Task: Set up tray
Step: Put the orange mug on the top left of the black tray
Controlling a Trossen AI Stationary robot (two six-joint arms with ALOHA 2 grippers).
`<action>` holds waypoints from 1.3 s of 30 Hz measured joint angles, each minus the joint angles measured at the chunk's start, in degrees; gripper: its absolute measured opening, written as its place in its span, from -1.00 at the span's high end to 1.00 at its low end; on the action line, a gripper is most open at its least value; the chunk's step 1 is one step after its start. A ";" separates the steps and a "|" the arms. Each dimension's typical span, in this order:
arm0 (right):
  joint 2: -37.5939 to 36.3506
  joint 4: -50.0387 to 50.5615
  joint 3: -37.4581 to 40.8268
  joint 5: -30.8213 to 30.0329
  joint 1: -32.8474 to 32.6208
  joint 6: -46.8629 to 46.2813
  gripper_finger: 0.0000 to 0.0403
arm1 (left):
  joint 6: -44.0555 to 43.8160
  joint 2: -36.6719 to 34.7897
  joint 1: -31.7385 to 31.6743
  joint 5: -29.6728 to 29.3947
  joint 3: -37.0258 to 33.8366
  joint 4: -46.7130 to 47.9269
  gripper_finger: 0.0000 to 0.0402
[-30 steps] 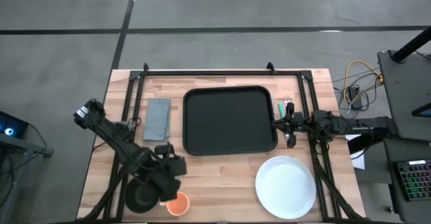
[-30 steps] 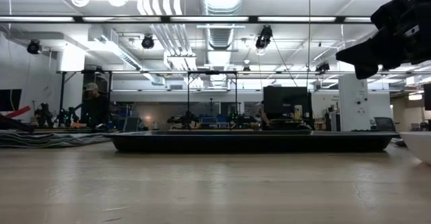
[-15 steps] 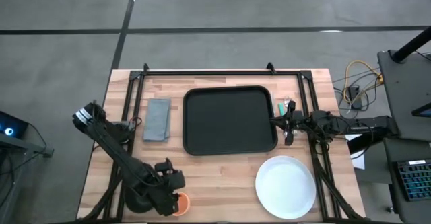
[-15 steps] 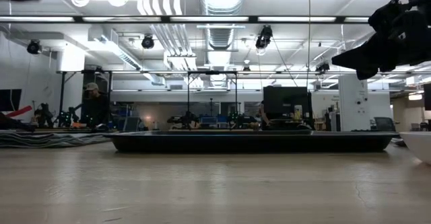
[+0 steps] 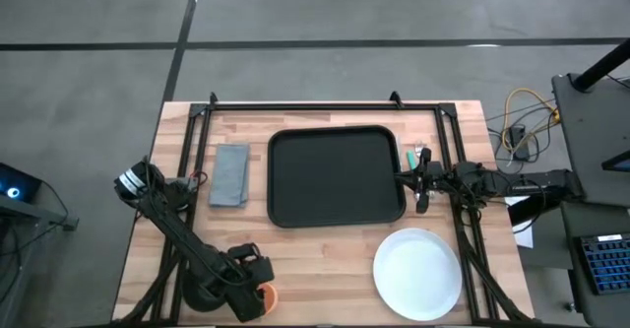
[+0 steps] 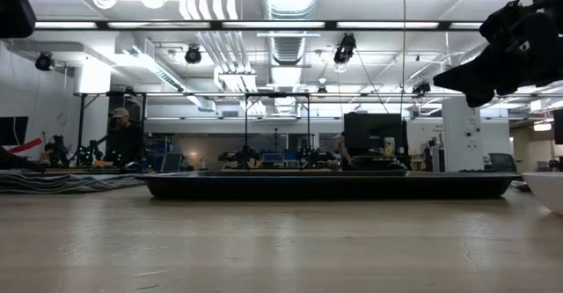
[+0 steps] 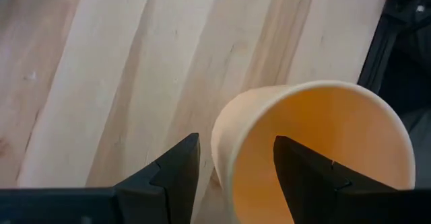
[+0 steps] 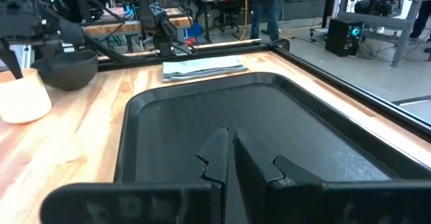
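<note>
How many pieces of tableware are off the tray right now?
3: white plate near the tray's right front corner; orange cup and dark bowl at front left. Cutlery beside the right hand is unclear.

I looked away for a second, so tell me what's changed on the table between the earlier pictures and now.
The left gripper has moved toward the near edge of the table and come down over the orange cup, fingers open astride its rim, not yet closed on it. The right gripper stays shut at the right rim of the tray. Tray, napkin, white plate and dark bowl have not moved.
</note>
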State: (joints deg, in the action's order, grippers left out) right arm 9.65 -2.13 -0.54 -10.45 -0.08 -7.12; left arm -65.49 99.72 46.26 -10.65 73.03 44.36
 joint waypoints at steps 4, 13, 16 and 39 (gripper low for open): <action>0.28 0.01 0.00 0.04 -0.02 -0.27 0.91 | -1.86 0.10 0.34 -1.61 0.00 0.97 0.23; 0.96 0.02 -0.01 0.08 -0.02 -0.24 0.91 | -2.64 0.10 0.34 1.59 -1.22 1.29 0.96; 0.98 0.02 0.01 0.06 -0.02 -0.19 0.91 | -1.58 -0.24 -0.51 1.23 -0.61 2.78 0.99; 5.16 0.04 -0.01 0.04 -0.02 -0.22 0.91 | 42.18 -14.81 -44.01 -0.33 11.85 24.93 1.00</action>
State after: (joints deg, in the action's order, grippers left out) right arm 14.81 -2.09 -0.56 -10.41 -0.10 -7.34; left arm -23.31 84.91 2.25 -10.98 84.88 69.29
